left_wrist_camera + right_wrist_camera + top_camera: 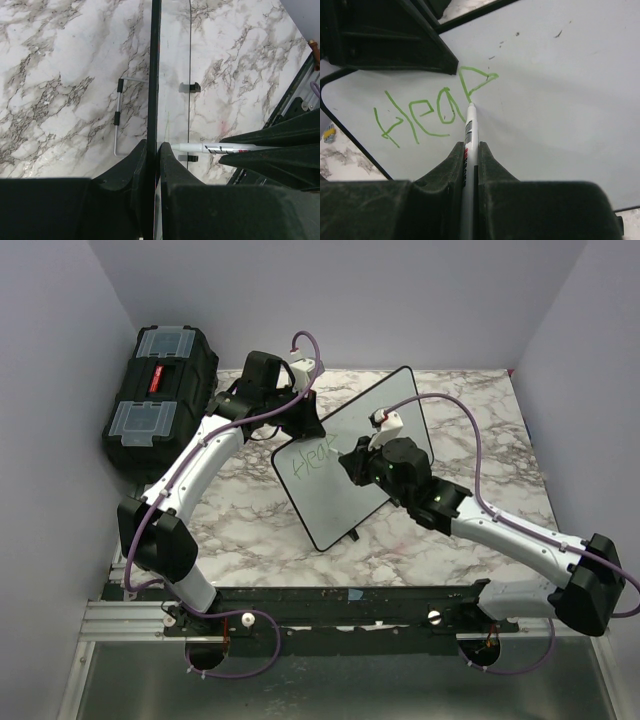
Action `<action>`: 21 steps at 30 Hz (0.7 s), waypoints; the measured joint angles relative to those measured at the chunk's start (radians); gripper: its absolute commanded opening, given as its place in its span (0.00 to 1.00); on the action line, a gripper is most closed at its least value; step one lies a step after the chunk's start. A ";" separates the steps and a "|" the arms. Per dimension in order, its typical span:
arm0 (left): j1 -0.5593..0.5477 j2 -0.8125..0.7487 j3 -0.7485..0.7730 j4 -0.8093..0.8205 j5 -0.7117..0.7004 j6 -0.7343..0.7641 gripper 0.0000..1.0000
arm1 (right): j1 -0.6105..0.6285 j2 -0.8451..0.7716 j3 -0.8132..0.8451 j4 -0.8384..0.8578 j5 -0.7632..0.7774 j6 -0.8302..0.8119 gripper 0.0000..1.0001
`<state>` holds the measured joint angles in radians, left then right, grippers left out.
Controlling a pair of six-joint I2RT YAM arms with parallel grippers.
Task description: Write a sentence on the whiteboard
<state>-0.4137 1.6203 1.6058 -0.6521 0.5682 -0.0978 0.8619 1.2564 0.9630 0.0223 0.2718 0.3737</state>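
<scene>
The whiteboard (pixel 345 505) stands tilted on the marble table, propped on its stand. Green letters (pixel 312 460) run across its upper left; in the right wrist view the letters (pixel 427 107) form one short word. My left gripper (pixel 153 150) is shut on the board's top edge (pixel 155 75), seen edge-on; from above this gripper (pixel 305 425) is at the board's upper left. My right gripper (pixel 471 150) is shut on a white marker (pixel 470 132) whose tip touches the board (pixel 560 90) at the last letter. The marker also shows in the left wrist view (pixel 215 148).
A black toolbox (pixel 160 390) with clear lid compartments sits at the far left against the wall. The board's wire stand (pixel 117 115) rests on the table (pixel 250 520) behind it. Grey walls close in the left, back and right. A metal rail (pixel 330 615) runs along the near edge.
</scene>
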 measured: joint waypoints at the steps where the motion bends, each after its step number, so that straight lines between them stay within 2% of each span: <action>1: 0.000 0.000 0.000 0.000 0.000 0.000 0.00 | 0.000 -0.003 -0.005 -0.005 0.000 0.003 0.01; 15: 0.000 0.000 0.000 0.000 0.000 0.000 0.00 | 0.000 -0.021 -0.034 -0.029 -0.012 0.037 0.01; 21: 0.000 -0.002 0.000 0.003 -0.001 0.000 0.00 | 0.000 0.006 0.012 -0.058 0.003 0.038 0.00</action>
<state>-0.4133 1.6188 1.6058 -0.6487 0.5674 -0.0978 0.8619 1.2621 0.9752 -0.0357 0.2752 0.4114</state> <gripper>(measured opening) 0.124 0.132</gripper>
